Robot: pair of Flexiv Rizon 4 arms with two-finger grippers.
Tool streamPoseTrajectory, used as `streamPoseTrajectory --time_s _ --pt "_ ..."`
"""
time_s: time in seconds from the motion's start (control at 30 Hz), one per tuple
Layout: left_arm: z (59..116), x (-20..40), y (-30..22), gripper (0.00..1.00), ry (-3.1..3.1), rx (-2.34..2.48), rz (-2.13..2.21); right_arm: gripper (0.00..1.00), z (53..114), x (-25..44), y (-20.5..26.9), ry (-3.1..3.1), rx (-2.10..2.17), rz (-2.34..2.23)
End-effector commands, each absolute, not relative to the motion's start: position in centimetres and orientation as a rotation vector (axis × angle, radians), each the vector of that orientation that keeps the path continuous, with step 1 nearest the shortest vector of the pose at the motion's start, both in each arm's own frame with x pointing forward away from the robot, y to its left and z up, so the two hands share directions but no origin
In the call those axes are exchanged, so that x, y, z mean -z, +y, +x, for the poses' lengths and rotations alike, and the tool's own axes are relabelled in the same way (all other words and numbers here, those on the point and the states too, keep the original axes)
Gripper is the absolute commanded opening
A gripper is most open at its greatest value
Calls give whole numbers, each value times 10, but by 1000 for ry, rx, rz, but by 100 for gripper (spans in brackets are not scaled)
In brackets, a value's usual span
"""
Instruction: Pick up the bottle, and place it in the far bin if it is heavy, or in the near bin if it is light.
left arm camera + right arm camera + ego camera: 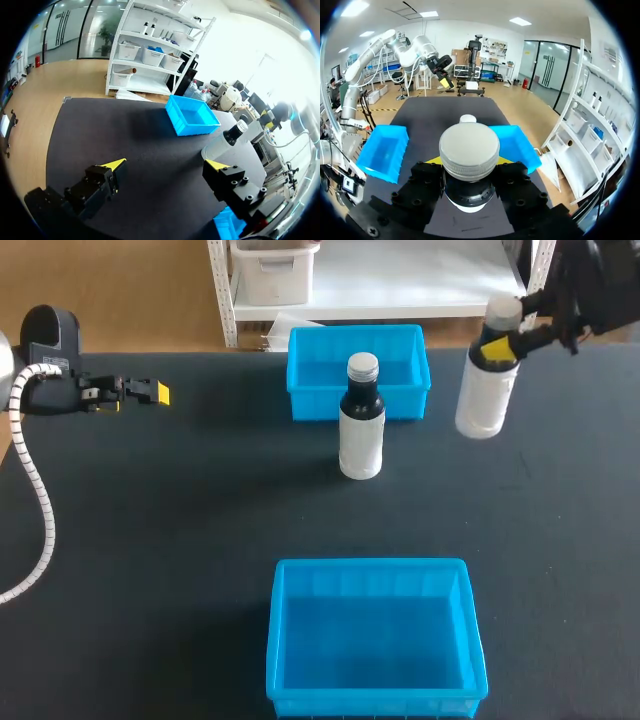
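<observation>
Black matting covers our table (150,540), and 2 bright blue bins sit on it. The near bin (370,566) is the larger in the head view, at the front edge just right of the middle. The far bin (320,405) stands at the back edge, in line with it.

We see 2 bottles. The held bottle (485,400) hangs clear of the table beside the far bin, on its right, well apart from the near bin. It has a pale, whitish body, a dark neck and a wide grey ribbed cap, and it tilts a little, with its base swung toward the middle of the table. The second bottle (361,430) stands upright on the matting just in front of the far bin. It has a white lower body, a black shoulder and neck, and a silver cap.

Our right gripper (500,346) comes in from the back right corner and is closed on the held bottle's neck just under the cap. In the right wrist view its 2 black fingers press in from both sides, with yellow showing behind the cap.

Our left gripper (150,393) sits over the back left of the table, well apart from both bottles. Its 2 yellow-tipped fingers are spread wide with nothing between them.
</observation>
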State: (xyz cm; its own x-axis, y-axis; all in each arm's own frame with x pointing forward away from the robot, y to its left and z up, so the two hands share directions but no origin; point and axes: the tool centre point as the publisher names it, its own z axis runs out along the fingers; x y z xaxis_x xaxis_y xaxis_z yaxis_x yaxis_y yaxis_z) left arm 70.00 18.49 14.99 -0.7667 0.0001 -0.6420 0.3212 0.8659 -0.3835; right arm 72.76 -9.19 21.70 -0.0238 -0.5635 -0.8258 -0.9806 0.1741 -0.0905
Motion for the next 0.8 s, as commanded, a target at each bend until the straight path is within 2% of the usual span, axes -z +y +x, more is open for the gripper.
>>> streamPoseTrajectory --time_s 0.03,0.8 --pt "700 -150 185 100 2375 637 231 0 750 -225 -94 1665 -731 -1510" --pt "700 -150 185 100 2375 637 231 0 827 -237 -56 1586 -766 -1616"
